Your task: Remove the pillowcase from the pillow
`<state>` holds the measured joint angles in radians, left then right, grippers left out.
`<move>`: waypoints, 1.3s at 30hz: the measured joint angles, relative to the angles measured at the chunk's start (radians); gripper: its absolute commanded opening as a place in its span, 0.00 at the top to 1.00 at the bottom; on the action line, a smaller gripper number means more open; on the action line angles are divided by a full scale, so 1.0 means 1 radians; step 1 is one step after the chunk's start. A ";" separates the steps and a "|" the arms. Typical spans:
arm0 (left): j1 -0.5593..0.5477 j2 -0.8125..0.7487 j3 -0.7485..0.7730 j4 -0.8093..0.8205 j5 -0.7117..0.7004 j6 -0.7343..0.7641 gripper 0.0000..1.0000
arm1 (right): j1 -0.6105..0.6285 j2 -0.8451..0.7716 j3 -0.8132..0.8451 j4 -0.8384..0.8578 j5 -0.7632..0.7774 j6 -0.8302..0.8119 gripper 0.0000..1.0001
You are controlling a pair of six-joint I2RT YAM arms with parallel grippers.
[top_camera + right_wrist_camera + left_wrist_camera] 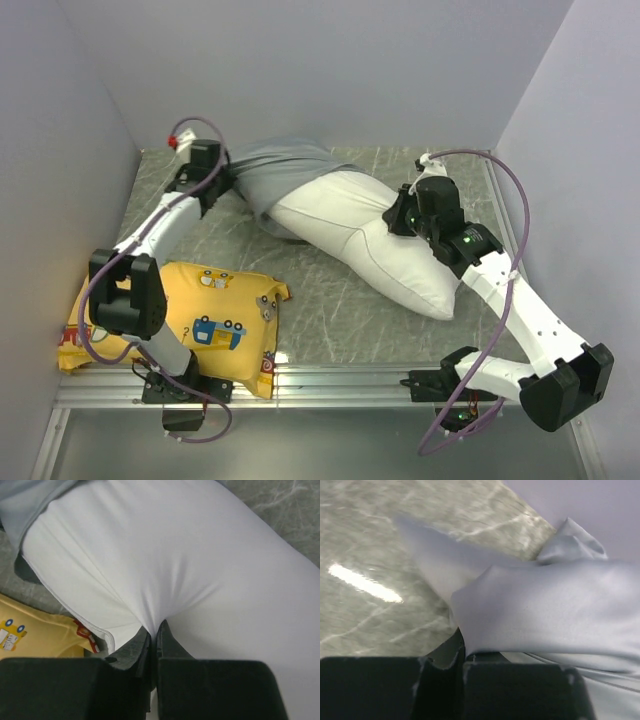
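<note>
The white pillow (375,245) lies slantwise across the middle of the table, most of it bare. The grey pillowcase (275,172) covers only its far left end and is bunched there. My left gripper (228,172) is shut on a fold of the pillowcase (545,610), at the far left of the table. My right gripper (397,212) is shut on a pinch of the pillow's white cloth (165,570) at its upper right side. In the right wrist view the pillowcase's edge (25,505) shows at the top left.
A yellow cushion (200,325) printed with cartoon vehicles lies at the front left, under the left arm; it also shows in the right wrist view (35,637). Grey walls close the table at the back and both sides. A metal rail (330,378) runs along the front edge.
</note>
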<state>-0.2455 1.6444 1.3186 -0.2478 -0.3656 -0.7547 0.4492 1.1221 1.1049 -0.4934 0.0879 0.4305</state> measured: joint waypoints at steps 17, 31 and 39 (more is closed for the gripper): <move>0.080 -0.105 -0.253 0.090 0.105 -0.088 1.00 | 0.231 -0.016 0.006 0.029 0.164 -0.130 0.19; 0.025 -0.129 -0.264 0.094 0.071 -0.096 1.00 | 0.700 0.562 0.247 0.173 0.408 -0.375 0.05; 0.021 -0.129 -0.200 0.040 0.064 -0.072 1.00 | 0.695 0.756 0.300 0.202 0.658 -0.406 0.80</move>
<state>-0.2241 1.5154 1.1191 -0.2081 -0.3012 -0.8268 1.1439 1.8778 1.4048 -0.2916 0.7460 0.0250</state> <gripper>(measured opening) 0.014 0.594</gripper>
